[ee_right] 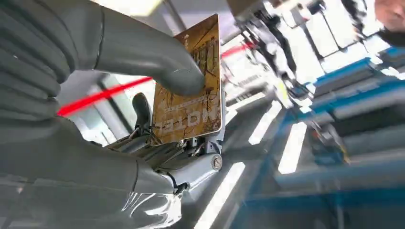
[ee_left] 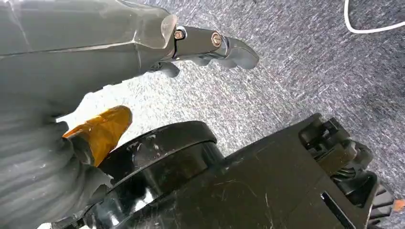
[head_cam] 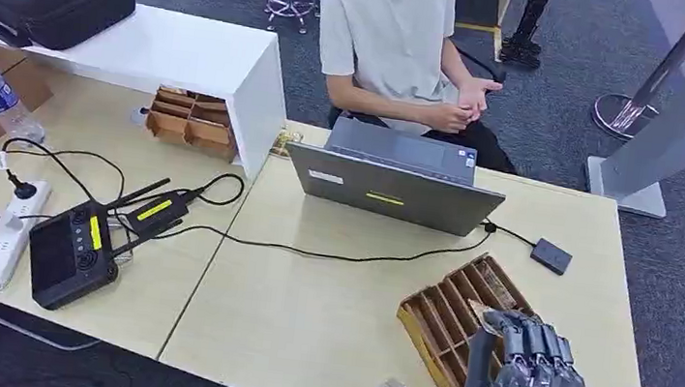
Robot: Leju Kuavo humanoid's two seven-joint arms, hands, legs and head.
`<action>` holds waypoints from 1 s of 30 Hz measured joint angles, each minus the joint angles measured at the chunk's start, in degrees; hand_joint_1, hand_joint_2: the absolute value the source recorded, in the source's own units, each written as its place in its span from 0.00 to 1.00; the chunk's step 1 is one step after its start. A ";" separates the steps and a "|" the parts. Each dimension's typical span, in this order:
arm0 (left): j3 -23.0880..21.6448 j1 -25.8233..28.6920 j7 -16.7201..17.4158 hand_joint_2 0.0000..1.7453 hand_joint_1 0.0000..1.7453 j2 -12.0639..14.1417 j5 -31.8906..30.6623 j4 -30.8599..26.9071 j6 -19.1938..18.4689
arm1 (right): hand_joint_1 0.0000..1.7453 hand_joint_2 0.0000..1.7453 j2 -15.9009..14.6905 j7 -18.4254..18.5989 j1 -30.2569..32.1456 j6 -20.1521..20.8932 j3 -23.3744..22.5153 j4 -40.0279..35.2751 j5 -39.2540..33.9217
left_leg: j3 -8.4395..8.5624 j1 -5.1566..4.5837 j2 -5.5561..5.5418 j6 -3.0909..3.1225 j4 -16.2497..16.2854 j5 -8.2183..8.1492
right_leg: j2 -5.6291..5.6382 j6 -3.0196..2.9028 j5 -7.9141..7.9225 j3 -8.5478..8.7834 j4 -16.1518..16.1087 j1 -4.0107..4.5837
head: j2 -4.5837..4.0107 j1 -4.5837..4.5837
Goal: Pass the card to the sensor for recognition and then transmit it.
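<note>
Evidently the right hand (ee_right: 157,143) had the card (ee_right: 191,90) — a yellowish one printed with the word MOTEL — pinched between its thick grey thumb and the darker fingers behind it, the thumb pressing on the card's printed face. From the head view that hand (head_cam: 526,385) hung over the near end of the wooden slotted tray (head_cam: 446,317) at the table's (head_cam: 305,316) right front corner, a pale edge of the card showing past the fingertips. A small black box (head_cam: 552,255), wired to the laptop (head_cam: 393,188), lay on the table beyond the tray; I judged it to be the sensor, though the pictures did not prove it. The person (head_cam: 391,34) sat behind the laptop. The left hand (ee_left: 210,45) hung over grey carpet holding nothing, its fingers loosely apart.

To do this step well, the pinch should be kept firm, the card lifted clear of the tray's dividers, then carried flat-faced toward the box — without dragging the cable.
</note>
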 joint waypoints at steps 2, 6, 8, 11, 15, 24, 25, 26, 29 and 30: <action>-0.24 0.00 0.07 1.00 0.00 0.00 -0.48 0.00 -0.04 | 0.87 1.00 -0.26 -2.03 -1.22 0.00 -1.59 -1.28 0.00 | 0.02 0.00 0.01 0.00 0.00 0.00 | 0.01 0.00 0.01 0.01 0.00 0.00 | 0.00 0.00; -0.70 0.03 0.07 1.00 0.00 0.00 -0.96 0.00 -0.20 | 0.87 1.00 -0.87 -2.53 -3.48 0.00 -3.91 -1.98 0.00 | 0.03 0.01 0.00 0.00 0.00 0.01 | 0.00 -0.01 0.01 0.02 0.02 0.00 | 0.00 0.00; -1.07 0.03 0.28 1.00 0.00 0.00 -1.35 0.00 -0.35 | 0.87 1.00 -1.37 -2.55 -4.73 0.00 -5.24 -1.90 -0.02 | 0.03 0.00 0.00 -0.01 0.00 0.01 | 0.00 -0.01 0.01 0.02 0.03 0.00 | 0.00 0.00; -1.60 0.02 0.53 1.00 0.00 0.00 -2.01 0.00 -0.52 | 0.87 1.00 -2.71 -1.59 -8.44 0.11 -7.67 -0.32 -0.02 | 0.03 0.00 0.03 -0.01 0.00 0.01 | 0.03 -0.01 0.02 0.02 0.03 0.00 | 0.00 0.00; -2.36 -0.02 1.07 1.00 0.00 -0.02 -3.06 0.00 -1.05 | 0.87 1.00 -7.17 6.09 -17.12 1.07 -8.76 5.24 0.00 | 0.02 -0.01 0.03 -0.01 0.02 0.05 | 0.03 0.07 0.11 0.05 0.03 -0.01 | 0.00 0.00; -4.22 -0.10 1.20 1.00 0.00 0.00 -4.31 0.00 -2.34 | 0.87 1.00 -14.97 21.47 -37.63 3.56 1.53 23.99 0.02 | 0.05 0.00 -0.05 0.00 0.07 0.15 | 0.01 0.09 0.20 0.02 0.09 -0.01 | 0.00 0.00; -4.33 -0.11 1.20 1.00 0.00 0.00 -4.31 0.00 -2.49 | 0.87 1.00 -15.12 21.60 -39.11 3.60 2.27 25.96 0.02 | 0.04 0.00 -0.05 -0.01 0.07 0.15 | 0.01 0.09 0.20 0.01 0.09 -0.01 | 0.00 0.00; -4.42 -0.12 1.20 1.00 0.00 0.00 -4.37 0.00 -2.60 | 0.87 1.00 -15.12 21.64 -40.60 3.72 2.82 27.33 0.02 | 0.04 0.00 -0.05 -0.01 0.06 0.15 | 0.01 0.09 0.20 0.00 0.10 -0.01 | 0.00 0.00; -4.81 -0.12 1.20 1.00 0.00 0.00 -4.52 0.00 -2.80 | 0.87 1.00 -15.12 21.51 -44.71 4.31 4.02 32.84 0.02 | 0.02 0.00 -0.06 -0.01 0.06 0.15 | 0.00 0.08 0.20 -0.02 0.11 0.00 | 0.00 -0.02; -4.98 -0.12 1.20 1.00 0.00 0.00 -4.55 0.00 -2.86 | 0.87 1.00 -15.12 21.45 -45.85 4.33 4.31 34.49 0.02 | 0.02 0.00 -0.08 -0.01 0.06 0.15 | -0.01 0.09 0.20 -0.01 0.11 0.00 | 0.00 0.00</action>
